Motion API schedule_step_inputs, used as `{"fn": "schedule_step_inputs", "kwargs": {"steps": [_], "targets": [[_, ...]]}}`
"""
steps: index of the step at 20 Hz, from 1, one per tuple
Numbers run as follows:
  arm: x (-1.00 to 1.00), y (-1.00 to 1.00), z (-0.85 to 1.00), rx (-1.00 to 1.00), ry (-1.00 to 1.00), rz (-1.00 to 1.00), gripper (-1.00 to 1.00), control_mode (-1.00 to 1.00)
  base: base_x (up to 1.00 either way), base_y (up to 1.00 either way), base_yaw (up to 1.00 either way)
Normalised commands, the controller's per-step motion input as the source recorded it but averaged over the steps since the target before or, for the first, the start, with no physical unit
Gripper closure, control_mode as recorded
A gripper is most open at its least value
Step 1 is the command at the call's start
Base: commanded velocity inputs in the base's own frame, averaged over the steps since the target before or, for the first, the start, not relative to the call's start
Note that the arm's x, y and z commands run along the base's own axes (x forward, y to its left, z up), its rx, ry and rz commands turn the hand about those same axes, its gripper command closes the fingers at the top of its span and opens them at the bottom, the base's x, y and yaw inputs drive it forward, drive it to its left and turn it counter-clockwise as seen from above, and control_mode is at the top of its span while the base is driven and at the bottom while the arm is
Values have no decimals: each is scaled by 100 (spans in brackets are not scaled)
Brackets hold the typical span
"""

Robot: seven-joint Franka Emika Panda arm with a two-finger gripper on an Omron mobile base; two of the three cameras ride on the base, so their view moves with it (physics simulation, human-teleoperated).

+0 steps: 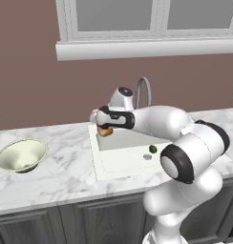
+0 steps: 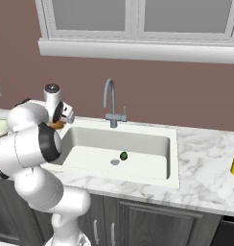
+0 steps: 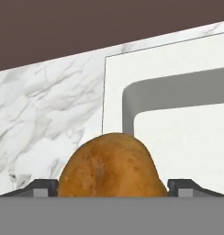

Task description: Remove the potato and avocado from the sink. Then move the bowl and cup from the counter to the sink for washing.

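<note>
arm folded over, hand out to its left — jaws closed on the potato

Elbow bent high in front of the base, forearm running level leftward, wrist turned so the hand points down and away. Both fingers press the potato from either side.

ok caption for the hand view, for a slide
Potato between the claw fingertips, close to the camera, with the white sink's corner and the marble counter beyond.
</note>
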Motion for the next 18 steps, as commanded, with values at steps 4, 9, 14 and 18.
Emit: {"fn": "schedule_step_inputs", "kwargs": {"steps": [4, 9, 14, 18], "targets": [[0, 40, 6, 5, -2, 0, 100, -100, 0, 0, 0], [0, 38, 5, 4, 0, 0, 100, -100, 0, 0, 0], [0, 43, -2, 3, 0, -1, 100, -100, 0, 0, 0], [0, 42, -7, 2, 0, -5, 100, -100, 0, 0, 0]]}}
